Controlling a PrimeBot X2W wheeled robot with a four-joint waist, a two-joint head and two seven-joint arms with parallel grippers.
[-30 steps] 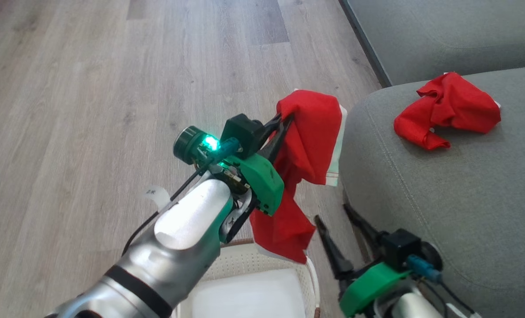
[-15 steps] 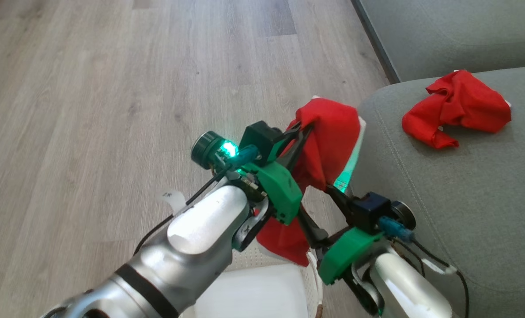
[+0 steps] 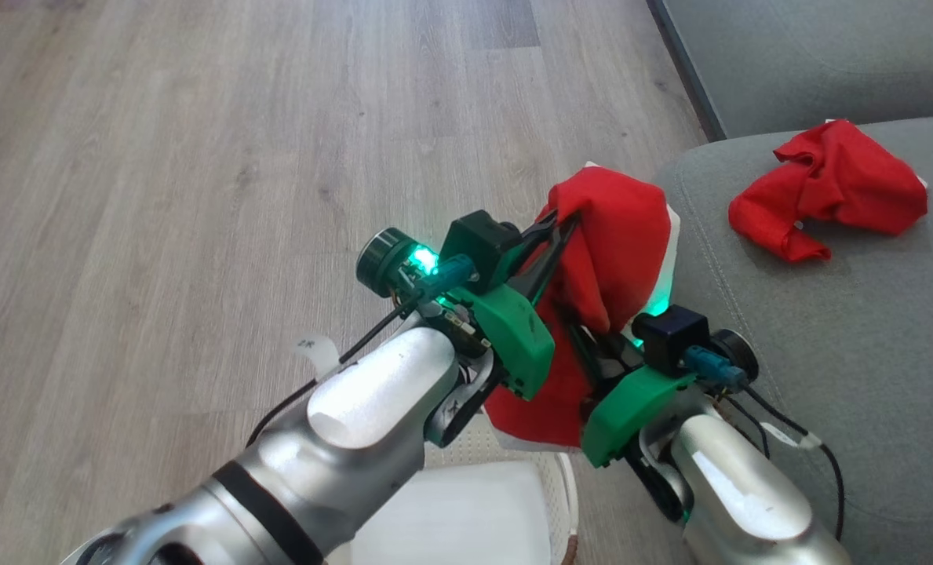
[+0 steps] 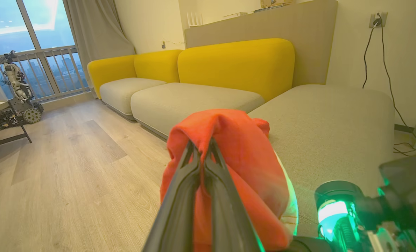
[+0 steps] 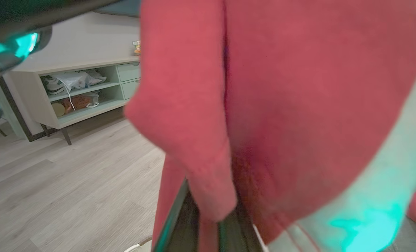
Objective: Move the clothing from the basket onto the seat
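On the seat (image 3: 827,377), upper right, lay one garment (image 3: 835,184). The left hand (image 3: 570,221) and right hand (image 3: 592,345) both pinched the second garment (image 3: 623,235) mid-frame, undelivered.

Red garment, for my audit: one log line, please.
left gripper: holds red garment | right gripper: shut on it | second garment: on seat

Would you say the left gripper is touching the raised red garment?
Touching: the left wrist view shows the left gripper shut on the red garment.
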